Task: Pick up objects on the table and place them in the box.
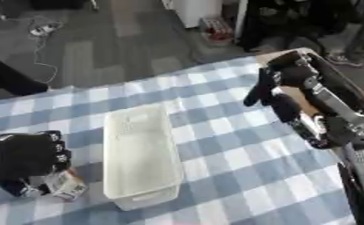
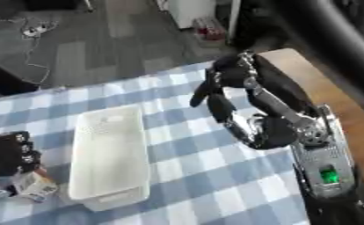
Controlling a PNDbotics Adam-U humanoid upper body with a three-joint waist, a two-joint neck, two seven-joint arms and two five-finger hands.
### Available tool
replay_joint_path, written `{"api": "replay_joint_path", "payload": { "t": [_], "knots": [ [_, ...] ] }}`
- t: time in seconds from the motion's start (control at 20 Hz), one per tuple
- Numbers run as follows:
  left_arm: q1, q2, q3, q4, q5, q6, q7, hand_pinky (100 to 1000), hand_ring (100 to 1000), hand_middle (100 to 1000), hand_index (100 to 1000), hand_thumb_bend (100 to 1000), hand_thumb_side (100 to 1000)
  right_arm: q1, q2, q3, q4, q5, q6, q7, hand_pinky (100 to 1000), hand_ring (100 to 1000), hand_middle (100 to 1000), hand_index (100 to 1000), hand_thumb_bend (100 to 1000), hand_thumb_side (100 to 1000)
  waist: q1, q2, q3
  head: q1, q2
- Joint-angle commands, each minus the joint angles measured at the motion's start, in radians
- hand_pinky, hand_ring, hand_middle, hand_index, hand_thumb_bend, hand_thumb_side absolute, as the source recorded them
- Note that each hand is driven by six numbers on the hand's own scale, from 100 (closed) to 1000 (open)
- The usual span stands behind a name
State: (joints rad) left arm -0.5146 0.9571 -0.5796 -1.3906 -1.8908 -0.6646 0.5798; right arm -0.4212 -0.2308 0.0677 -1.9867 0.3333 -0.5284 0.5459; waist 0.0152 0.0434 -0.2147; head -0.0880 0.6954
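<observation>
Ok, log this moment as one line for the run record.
left hand: curled on small carton, left of box | right hand: open, raised | white box: empty | checked tablecloth

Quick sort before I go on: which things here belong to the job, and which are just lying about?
Job:
- white box, nothing visible inside
- small white carton, under the left hand, whose fingers curl over it
- right hand, raised above the table, holding nothing

Lying about:
- checked tablecloth
- cables on the floor
- red-and-white crate on the floor
</observation>
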Motion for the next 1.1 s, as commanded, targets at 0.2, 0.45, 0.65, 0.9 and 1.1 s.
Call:
{"api": "replay_joint_path", "payload": {
  "t": [0.2, 0.45, 0.65, 0.9, 1.1],
  "knots": [
    [0.008, 0.054, 0.027, -0.032, 0.115, -0.242, 0.155, 100, 100, 236, 403, 100, 719, -0.003, -0.019, -0.003, -0.013, -0.002, 0.002, -0.001, 330, 302, 338, 601, 100, 1000, -0.002, -0.014, 0.006, -0.005, -0.011],
    [0.013, 0.081, 0.053, -0.089, 0.242, -0.242, 0.038, 100, 100, 235, 398, 100, 711, 0.0, -0.022, -0.004, -0.013, 0.0, 0.003, -0.001, 330, 302, 338, 601, 100, 1000, -0.002, -0.016, 0.01, -0.011, -0.02],
    [0.016, 0.101, 0.07, -0.144, 0.341, -0.242, -0.059, 100, 100, 236, 395, 100, 708, 0.003, -0.026, -0.004, -0.013, 0.002, 0.004, -0.002, 330, 302, 338, 602, 100, 1000, -0.001, -0.017, 0.014, -0.023, -0.028],
    [0.009, 0.132, 0.106, -0.218, 0.449, -0.242, -0.162, 100, 100, 252, 396, 100, 715, 0.007, -0.03, -0.004, -0.013, 0.004, 0.004, -0.002, 329, 302, 338, 603, 100, 1000, 0.001, -0.02, 0.02, -0.034, -0.035],
    [-0.032, 0.14, 0.125, -0.253, 0.469, -0.242, -0.195, 100, 100, 266, 395, 100, 714, 0.008, -0.029, -0.001, -0.013, 0.003, 0.003, 0.0, 329, 302, 339, 601, 100, 1000, 0.002, -0.023, 0.018, -0.043, -0.049]
  ]
}}
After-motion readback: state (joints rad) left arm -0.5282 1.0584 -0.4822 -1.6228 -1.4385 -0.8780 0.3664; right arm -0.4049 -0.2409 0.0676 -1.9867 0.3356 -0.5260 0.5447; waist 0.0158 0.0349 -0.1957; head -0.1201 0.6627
